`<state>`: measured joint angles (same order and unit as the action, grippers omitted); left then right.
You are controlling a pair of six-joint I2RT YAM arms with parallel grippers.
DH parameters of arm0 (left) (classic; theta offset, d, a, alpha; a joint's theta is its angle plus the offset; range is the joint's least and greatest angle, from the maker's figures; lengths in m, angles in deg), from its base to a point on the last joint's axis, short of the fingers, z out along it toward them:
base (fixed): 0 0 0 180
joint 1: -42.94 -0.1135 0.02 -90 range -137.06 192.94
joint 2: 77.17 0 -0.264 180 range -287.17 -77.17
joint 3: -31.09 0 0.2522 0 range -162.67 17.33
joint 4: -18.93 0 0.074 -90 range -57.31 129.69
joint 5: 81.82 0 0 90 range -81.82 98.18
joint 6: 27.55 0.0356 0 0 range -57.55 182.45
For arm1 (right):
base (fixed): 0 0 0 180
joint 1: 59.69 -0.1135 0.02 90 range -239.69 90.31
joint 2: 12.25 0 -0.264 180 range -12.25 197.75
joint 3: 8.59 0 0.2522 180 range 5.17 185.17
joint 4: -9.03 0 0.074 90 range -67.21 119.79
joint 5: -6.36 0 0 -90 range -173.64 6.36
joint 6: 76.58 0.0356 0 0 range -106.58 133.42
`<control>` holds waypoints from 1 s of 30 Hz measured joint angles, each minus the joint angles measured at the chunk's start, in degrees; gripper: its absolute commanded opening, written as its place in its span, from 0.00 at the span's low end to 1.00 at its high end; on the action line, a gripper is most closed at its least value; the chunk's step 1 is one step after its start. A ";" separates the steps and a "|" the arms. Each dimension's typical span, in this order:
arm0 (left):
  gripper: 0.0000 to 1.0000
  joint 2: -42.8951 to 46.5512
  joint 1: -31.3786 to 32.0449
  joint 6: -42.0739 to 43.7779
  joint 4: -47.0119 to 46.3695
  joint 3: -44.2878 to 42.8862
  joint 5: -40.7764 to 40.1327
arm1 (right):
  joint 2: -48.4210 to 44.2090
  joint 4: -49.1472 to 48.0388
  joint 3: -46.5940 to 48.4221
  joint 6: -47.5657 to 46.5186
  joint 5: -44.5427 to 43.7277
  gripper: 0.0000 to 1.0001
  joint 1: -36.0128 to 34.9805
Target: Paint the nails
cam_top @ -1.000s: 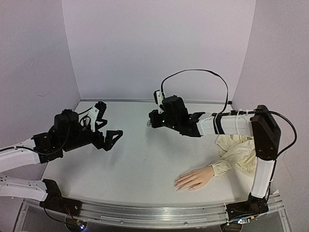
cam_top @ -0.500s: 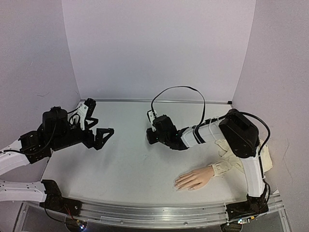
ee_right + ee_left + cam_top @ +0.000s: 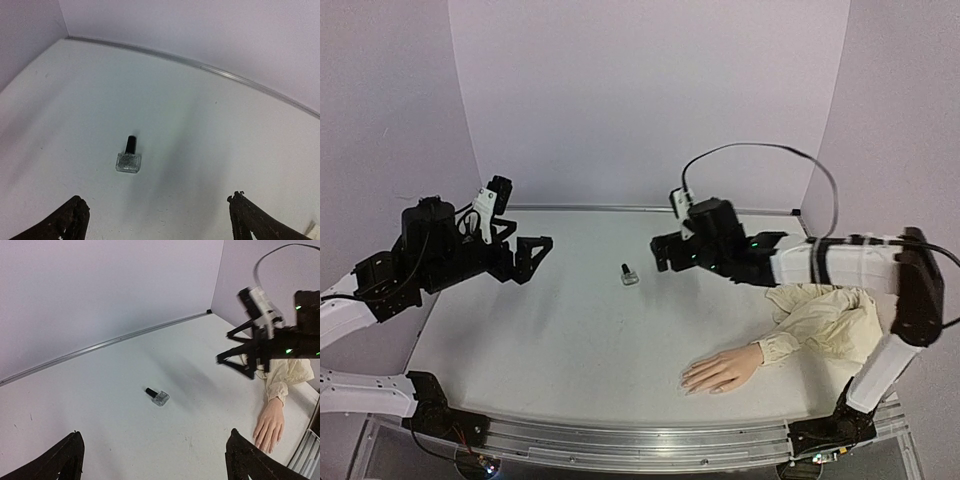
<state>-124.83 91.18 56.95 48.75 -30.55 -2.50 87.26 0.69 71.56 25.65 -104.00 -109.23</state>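
Both tools, left [image 3: 154, 440] and right [image 3: 156, 200], gape wide, holding nothing; polish bottle [image 3: 129, 159] on desk [image 3: 570, 340]; overhead and left-wrist views catch mannequin hand [image 3: 720, 370].

Small black-capped polish bottle [image 3: 629, 276] lying on side near middle of white table [image 3: 550, 345], cap pointing toward back wall [image 3: 640, 100]; lilac walls enclosing table.

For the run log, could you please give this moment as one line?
left gripper: open | right gripper: open | small black-capped clear polish bottle: on white table, unheld | skin-coloured mannequin hand: untouched
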 measured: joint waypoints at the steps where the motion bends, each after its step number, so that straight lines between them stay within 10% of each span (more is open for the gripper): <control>1: 0.99 -0.09 -0.15 0.15 0.00 -0.90 -0.28 | -5.18 1.42 -1.18 -0.13 -0.46 0.98 0.33; 9: 0.99 -1.05 -0.70 2.23 0.50 -6.88 -2.62 | -35.58 13.25 -3.48 -2.03 -5.55 0.98 1.25; 17: 0.99 0.35 -0.81 5.51 0.94 -13.51 -4.96 | -45.44 20.33 -3.30 -4.68 -7.96 0.98 1.25; 30: 0.99 -6.34 -1.46 -2.58 7.98 -13.49 -5.90 | 2.84 21.22 13.88 5.38 1.88 0.98 1.25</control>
<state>-131.17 89.72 54.37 56.73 -44.03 -8.40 90.10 21.91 85.44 31.02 -102.12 -107.98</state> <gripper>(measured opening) 0.994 0.983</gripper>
